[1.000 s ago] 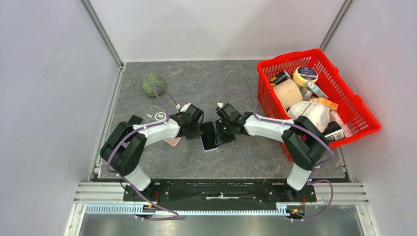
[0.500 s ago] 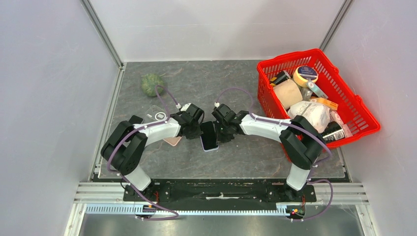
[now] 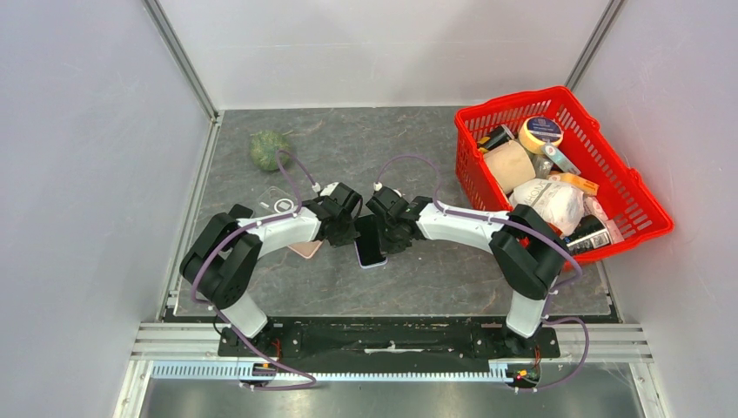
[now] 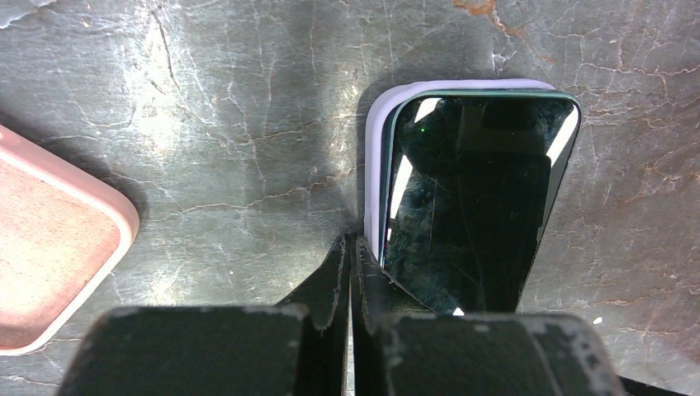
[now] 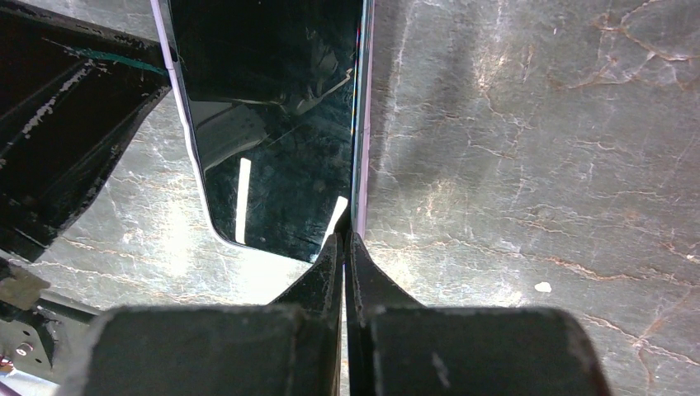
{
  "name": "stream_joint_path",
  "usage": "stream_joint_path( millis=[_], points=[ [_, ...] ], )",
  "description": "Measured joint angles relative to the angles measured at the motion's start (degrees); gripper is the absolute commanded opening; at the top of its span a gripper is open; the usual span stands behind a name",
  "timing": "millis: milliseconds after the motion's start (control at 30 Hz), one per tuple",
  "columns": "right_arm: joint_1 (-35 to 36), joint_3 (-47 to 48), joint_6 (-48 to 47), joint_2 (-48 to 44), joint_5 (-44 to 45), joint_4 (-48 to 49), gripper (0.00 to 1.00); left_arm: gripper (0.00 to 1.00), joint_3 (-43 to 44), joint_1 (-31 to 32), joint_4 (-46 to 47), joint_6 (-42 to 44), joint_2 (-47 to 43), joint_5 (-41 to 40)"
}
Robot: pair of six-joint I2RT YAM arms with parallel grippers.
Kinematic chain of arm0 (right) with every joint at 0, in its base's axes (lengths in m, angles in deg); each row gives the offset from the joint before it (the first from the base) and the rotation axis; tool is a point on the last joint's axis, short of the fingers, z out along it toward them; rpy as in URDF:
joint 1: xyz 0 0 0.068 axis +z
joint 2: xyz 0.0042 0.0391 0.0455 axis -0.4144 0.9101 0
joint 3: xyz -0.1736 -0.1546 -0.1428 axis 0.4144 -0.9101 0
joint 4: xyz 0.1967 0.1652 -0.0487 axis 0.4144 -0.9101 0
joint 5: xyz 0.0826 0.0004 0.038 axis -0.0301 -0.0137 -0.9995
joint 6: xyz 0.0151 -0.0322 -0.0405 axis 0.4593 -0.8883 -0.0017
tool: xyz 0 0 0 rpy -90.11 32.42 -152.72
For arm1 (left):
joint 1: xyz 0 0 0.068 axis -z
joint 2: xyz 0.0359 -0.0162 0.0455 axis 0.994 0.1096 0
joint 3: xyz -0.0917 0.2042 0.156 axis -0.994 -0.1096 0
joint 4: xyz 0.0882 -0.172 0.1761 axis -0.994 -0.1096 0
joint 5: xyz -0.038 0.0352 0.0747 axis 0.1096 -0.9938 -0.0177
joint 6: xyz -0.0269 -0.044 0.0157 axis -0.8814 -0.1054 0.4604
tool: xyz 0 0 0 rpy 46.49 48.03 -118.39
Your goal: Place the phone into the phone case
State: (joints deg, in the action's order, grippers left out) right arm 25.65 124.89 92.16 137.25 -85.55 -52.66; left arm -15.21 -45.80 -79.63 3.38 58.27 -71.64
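Mid-frame in the top view, the phone [image 3: 369, 242] is lying screen-up on the lilac case [image 4: 376, 165], not fully seated in it. The left gripper [image 4: 351, 247] and right gripper [image 5: 342, 243] are each staying fully closed and empty, tips pressing against opposite long edges of the case. A red basket [image 3: 513, 97] is sitting upper right.

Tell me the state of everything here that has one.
phone, screen up, dark, lying on the lilac case, not fully in
lilac case, on table, under the phone
pink case, empty, open side up
left fingers, shut, tips at phone's edge
right fingers, shut, tips at its other edge
basket, full
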Motion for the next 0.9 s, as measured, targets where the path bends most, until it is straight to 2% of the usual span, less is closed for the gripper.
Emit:
stream_joint_path(
  millis=[767, 900],
  points=[
    [0.09, 0.22, 1.90, 1.70, 0.87, 0.02, 0.00, 0.02, 0.07, 0.61, -0.33, -0.94, -0.09, -1.88],
    [1.27, -0.17, 5.03, 3.41, -3.65, 8.28, 0.00, 0.02, -0.15, 0.42, -0.39, -1.70, -0.31, -2.49]
  ],
)
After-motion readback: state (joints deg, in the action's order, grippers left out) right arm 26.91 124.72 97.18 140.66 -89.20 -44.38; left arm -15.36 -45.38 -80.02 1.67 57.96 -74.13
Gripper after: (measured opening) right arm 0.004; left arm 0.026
